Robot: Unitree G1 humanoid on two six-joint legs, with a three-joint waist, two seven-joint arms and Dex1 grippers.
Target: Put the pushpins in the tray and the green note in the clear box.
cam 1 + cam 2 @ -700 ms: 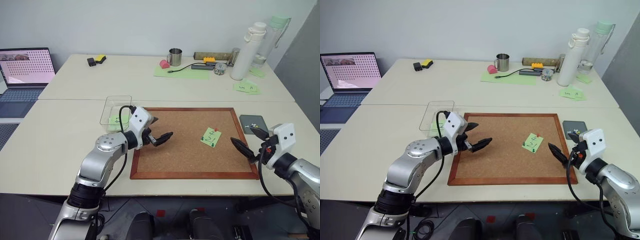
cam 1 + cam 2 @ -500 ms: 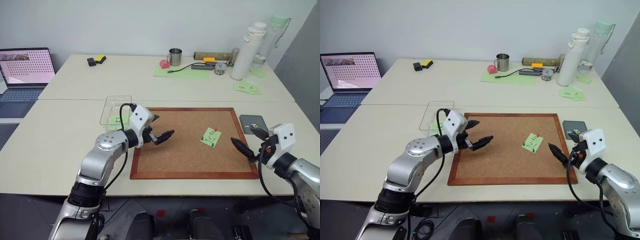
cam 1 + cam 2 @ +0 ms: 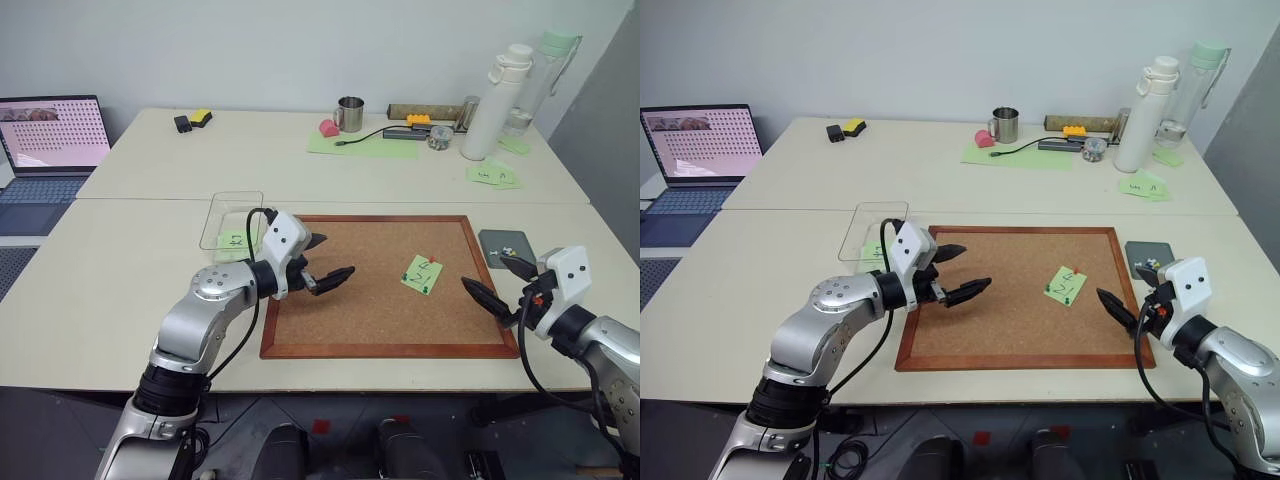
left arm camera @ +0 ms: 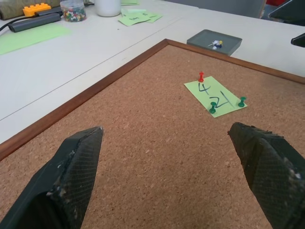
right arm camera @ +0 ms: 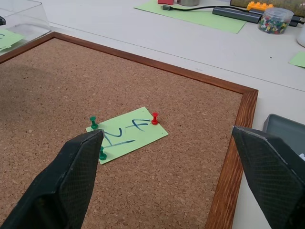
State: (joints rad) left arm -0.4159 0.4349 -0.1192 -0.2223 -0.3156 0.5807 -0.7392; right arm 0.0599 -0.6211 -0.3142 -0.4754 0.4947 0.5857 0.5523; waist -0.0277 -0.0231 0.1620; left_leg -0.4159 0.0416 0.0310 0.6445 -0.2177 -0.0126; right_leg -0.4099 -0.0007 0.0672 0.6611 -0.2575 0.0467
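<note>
While the green note [image 3: 422,274] is held to the cork board [image 3: 350,310] by three pushpins [image 5: 155,119], one red and two green, both pincers are seen spread wide and empty. The left pincer [image 3: 322,262] hovers over the board at nine o'clock of the note; the right pincer [image 3: 500,282] waits at three o'clock. The tray [image 3: 505,247], already holding a few pins, lies off the board at two o'clock; the clear box [image 3: 232,220], containing another green slip, at ten o'clock. Risk: the tiny pin heads may be missed or flicked away, or the paper torn if pulled early.
</note>
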